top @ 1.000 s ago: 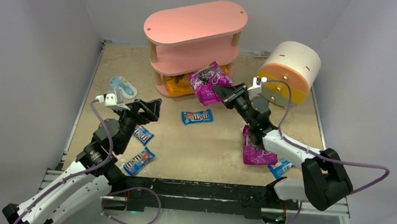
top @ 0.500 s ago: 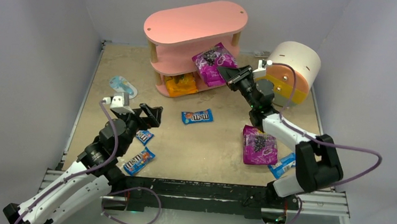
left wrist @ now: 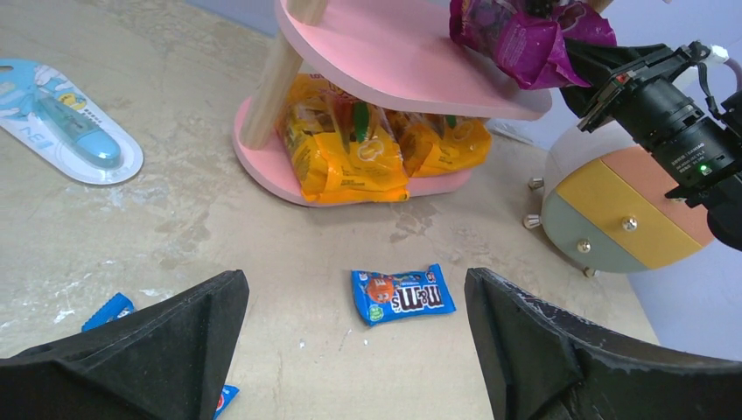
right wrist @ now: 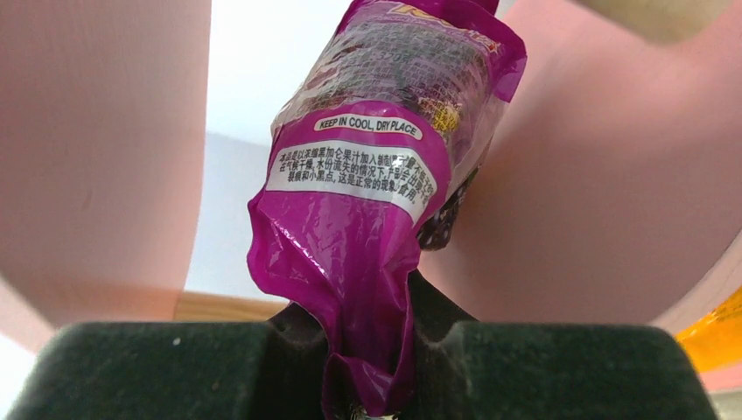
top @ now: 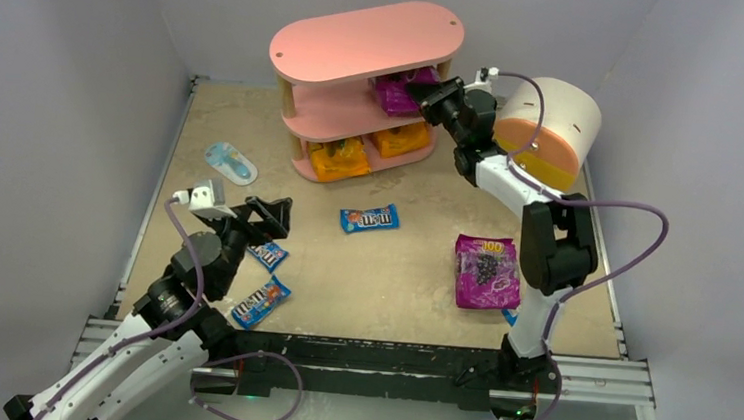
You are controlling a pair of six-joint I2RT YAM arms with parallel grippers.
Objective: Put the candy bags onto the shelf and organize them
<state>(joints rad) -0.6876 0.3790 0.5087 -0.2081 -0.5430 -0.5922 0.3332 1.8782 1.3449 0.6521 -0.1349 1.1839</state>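
Observation:
The pink shelf (top: 366, 44) stands at the back. My right gripper (top: 423, 93) is shut on the bottom edge of a purple bag (top: 399, 90) and holds it in at the right end of the middle tier; it shows close up in the right wrist view (right wrist: 385, 166) and in the left wrist view (left wrist: 516, 39). Two orange bags (top: 340, 157) (top: 399, 138) lie on the bottom tier. A second purple bag (top: 486, 271) lies on the table. Blue M&M's packets (top: 368, 217) (top: 266, 254) (top: 260, 302) lie on the table. My left gripper (top: 267, 217) is open and empty above them, facing one packet (left wrist: 402, 293).
The white-orange-yellow drawer unit (top: 550, 129) stands right of the shelf, close behind my right arm. A pale blue-and-white oval item (top: 230, 163) lies at the left. Another blue packet (top: 512, 317) peeks out near the right arm's base. Grey walls close in the table.
My right gripper has moved the purple bag back, from in front of the shelf into the middle tier. My left gripper has shifted only slightly.

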